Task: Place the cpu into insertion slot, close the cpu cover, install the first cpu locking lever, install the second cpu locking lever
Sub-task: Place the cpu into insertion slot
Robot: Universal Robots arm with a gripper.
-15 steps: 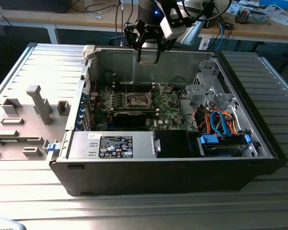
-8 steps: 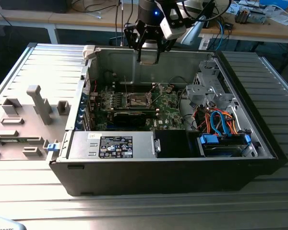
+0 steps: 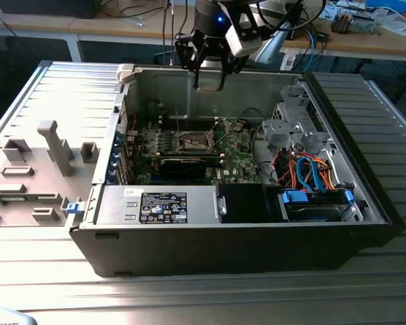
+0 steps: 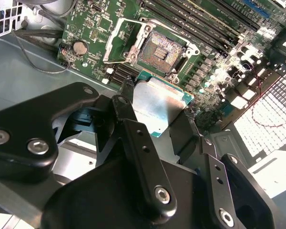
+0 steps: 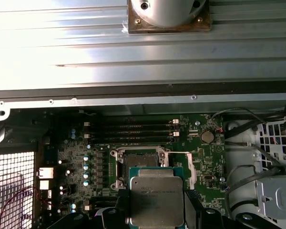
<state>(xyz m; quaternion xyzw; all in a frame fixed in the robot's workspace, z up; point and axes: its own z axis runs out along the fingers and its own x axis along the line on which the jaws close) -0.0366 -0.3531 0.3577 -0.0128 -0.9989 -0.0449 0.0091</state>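
The claw (image 3: 209, 80), upper middle of the exterior view, clenched the cpu (image 5: 156, 198) above the case (image 3: 189, 244) — nothing placed yet. The slot (image 3: 195, 142) lay bare near centre, cover (image 4: 115, 40) open — all four steps were left.

A ribbed metal counter (image 3: 210, 298) carries an open computer case (image 3: 243, 237), beneath the fingers (image 4: 133, 138). Grey blocks (image 3: 54, 145) stand well apart from the fingers, toward the exterior view's left.

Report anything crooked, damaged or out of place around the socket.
Nothing stands out. The hand holds the cpu above the bare insertion slot, the cpu cover is swung open, and no damage shows.
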